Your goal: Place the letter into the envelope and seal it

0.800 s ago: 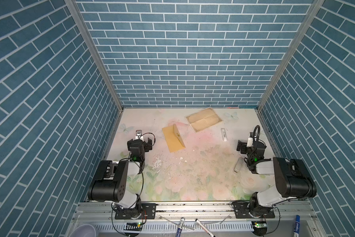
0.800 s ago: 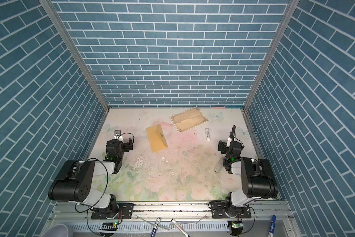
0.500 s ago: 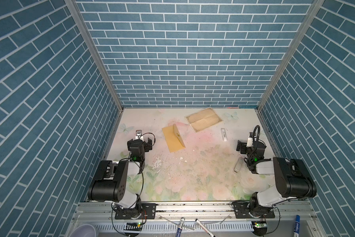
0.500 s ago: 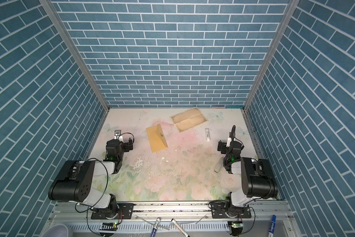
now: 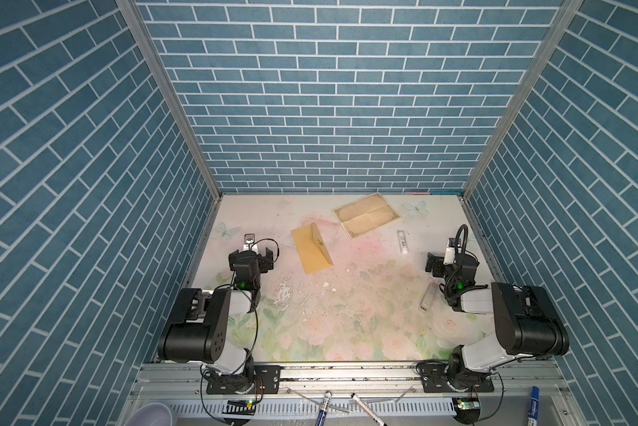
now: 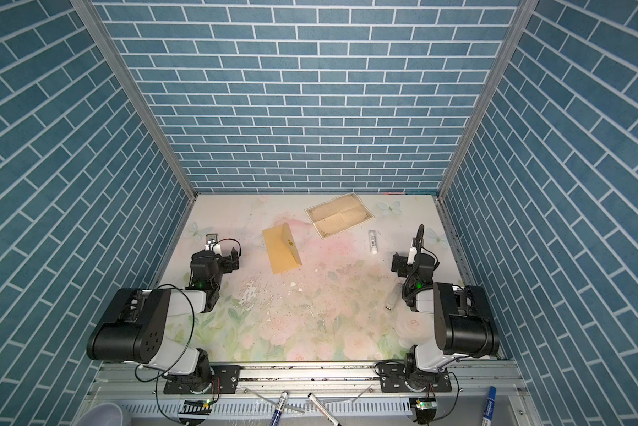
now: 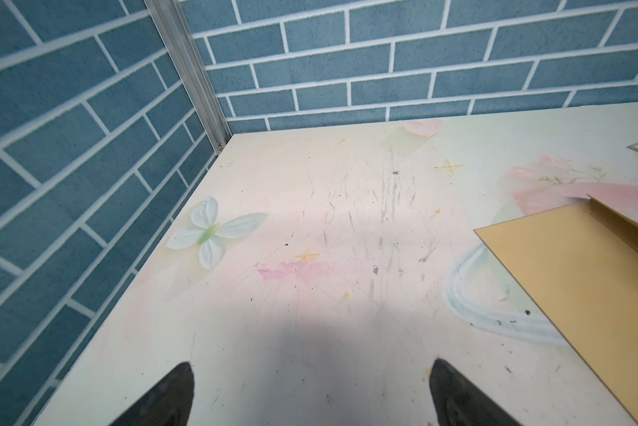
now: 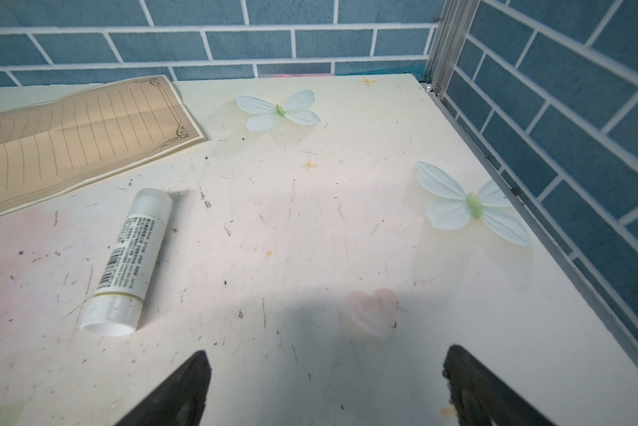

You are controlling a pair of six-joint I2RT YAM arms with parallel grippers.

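Kraft-tan envelope (image 5: 311,250) left of centre in a top view, cream letter (image 5: 366,215) apart, upper right of it, neither shifted; left gripper (image 7: 311,391) and right gripper (image 8: 324,387) spread wide, empty, so the task looks unstarted.

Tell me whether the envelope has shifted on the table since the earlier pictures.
No. The envelope lies where it was, at the same angle and with the same gap from the printed butterfly on the table.

Golden-tan envelope (image 5: 311,250); cream lined letter (image 5: 366,215) with dark ornamental border; white glue stick (image 8: 127,264); pastel floral table (image 5: 347,317); blue brick-patterned walls (image 5: 324,103).
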